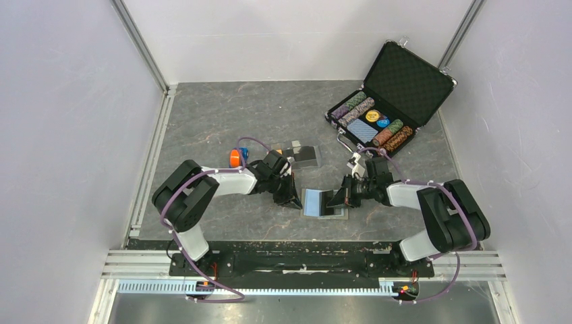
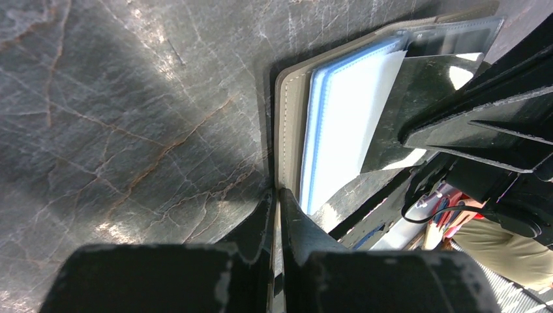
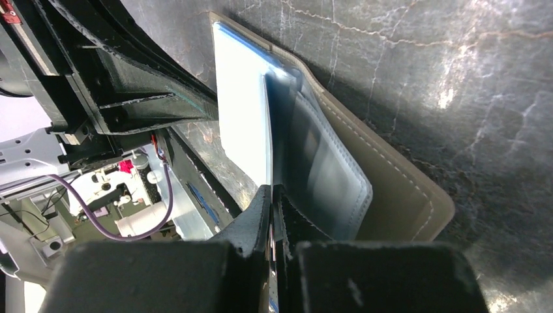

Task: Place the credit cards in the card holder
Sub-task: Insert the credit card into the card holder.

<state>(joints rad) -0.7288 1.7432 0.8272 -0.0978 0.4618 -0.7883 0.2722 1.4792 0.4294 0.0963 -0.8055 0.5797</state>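
Card holder (image 1: 314,202) is lying open, pinched from both sides.
Left gripper (image 2: 276,193) is clamping its taupe edge; right gripper (image 3: 271,191) is clamping an inner leaf.

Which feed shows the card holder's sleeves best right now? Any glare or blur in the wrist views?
Left wrist: card holder sharp, but its pale page is washed out by glare. Right wrist: the pale page is blown white, the clear sleeve looks hazy, and the table shows bright glints. Top external: even light, but the card holder is small and its sleeves unresolved.
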